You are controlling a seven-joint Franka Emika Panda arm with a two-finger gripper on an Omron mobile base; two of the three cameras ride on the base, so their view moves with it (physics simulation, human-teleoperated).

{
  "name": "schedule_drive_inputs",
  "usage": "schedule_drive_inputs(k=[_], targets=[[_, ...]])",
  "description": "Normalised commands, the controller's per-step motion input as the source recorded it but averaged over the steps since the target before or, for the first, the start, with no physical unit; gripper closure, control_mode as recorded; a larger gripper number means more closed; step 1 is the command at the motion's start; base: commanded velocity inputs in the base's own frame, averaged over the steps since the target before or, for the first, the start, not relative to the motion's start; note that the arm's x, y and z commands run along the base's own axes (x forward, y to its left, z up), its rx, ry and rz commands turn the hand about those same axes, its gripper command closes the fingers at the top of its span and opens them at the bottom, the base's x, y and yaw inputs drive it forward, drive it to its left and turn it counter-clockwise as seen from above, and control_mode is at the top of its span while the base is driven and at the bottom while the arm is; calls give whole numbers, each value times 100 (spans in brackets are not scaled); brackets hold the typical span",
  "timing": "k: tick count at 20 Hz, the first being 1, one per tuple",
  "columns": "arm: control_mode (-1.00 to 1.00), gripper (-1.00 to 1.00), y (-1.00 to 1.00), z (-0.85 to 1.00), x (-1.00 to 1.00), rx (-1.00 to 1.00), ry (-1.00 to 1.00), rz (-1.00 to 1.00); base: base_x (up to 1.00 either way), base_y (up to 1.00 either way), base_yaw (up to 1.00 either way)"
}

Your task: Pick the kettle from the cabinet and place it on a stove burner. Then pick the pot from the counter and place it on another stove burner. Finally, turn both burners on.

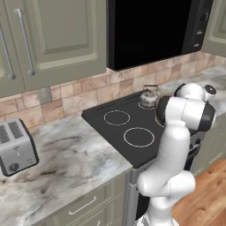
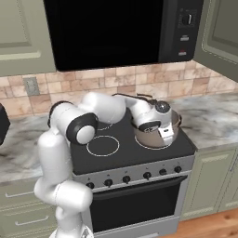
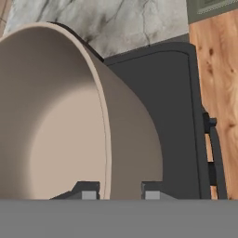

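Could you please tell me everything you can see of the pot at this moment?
The pot is a wide, round, taupe-brown vessel that looks like metal, with a lighter beige inside and no lid. It stands upright over the front right burner of the black cooktop, though whether it rests on the glass cannot be told. The gripper straddles its rim from above, one finger inside and one outside the wall, open around it. In the right base view the arm's wrist hides much of the pot.

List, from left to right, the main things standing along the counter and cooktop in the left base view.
toaster → front-left burner ring → kettle
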Motion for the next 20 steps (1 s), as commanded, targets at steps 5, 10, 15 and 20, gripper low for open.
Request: schedule_drive_inputs(k=[5,10,15,20], targets=[[-100,100,-18,-1,11,0,0,0,0,0,0],[-100,100,-8,-5,15,0,0,0,0,0,0],[-100,100,-1,-10,18,0,1,0,0,0,0],[-100,100,0,-14,14,0,1,0,0,0,0]])
